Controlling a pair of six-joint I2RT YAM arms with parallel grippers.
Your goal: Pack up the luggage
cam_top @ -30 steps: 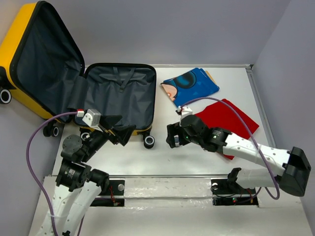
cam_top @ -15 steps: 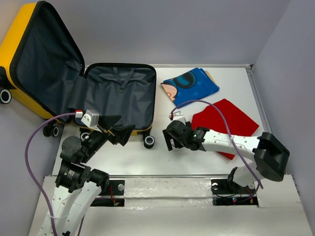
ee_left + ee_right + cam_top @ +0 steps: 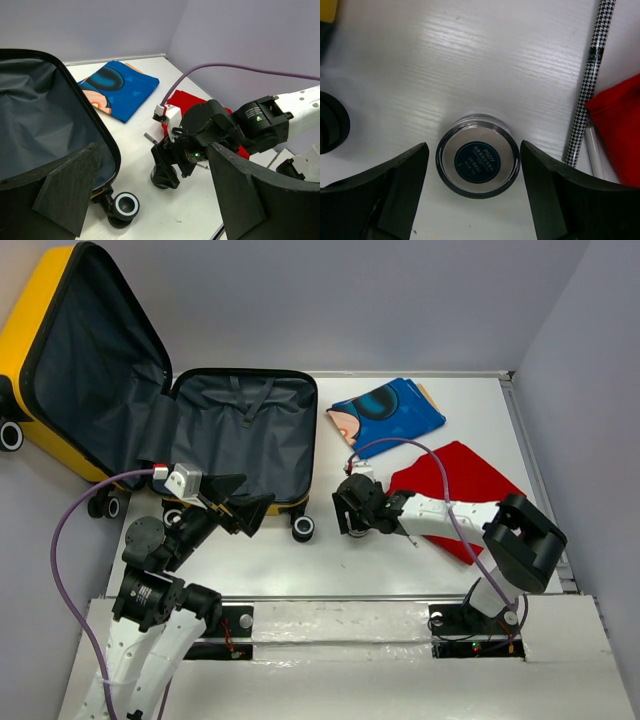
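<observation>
The yellow luggage (image 3: 40, 330) lies open at the back left, its lid leaning on the wall and its grey-lined base (image 3: 245, 430) flat on the table. My right gripper (image 3: 350, 523) is open and points down, with a small round dark-lidded jar (image 3: 478, 162) standing between its fingers without touching them. The jar also shows in the left wrist view (image 3: 162, 177), under the right gripper. My left gripper (image 3: 245, 510) is open and empty, just in front of the luggage's near edge.
A folded blue printed cloth (image 3: 385, 412) lies at the back and a red cloth (image 3: 465, 485) to the right. A houndstooth-patterned pen (image 3: 587, 85) lies next to the red cloth. A caster wheel (image 3: 303, 528) sticks out by the jar.
My right gripper has moved left and come down around the jar, its arm folding in. The left arm has not moved.
</observation>
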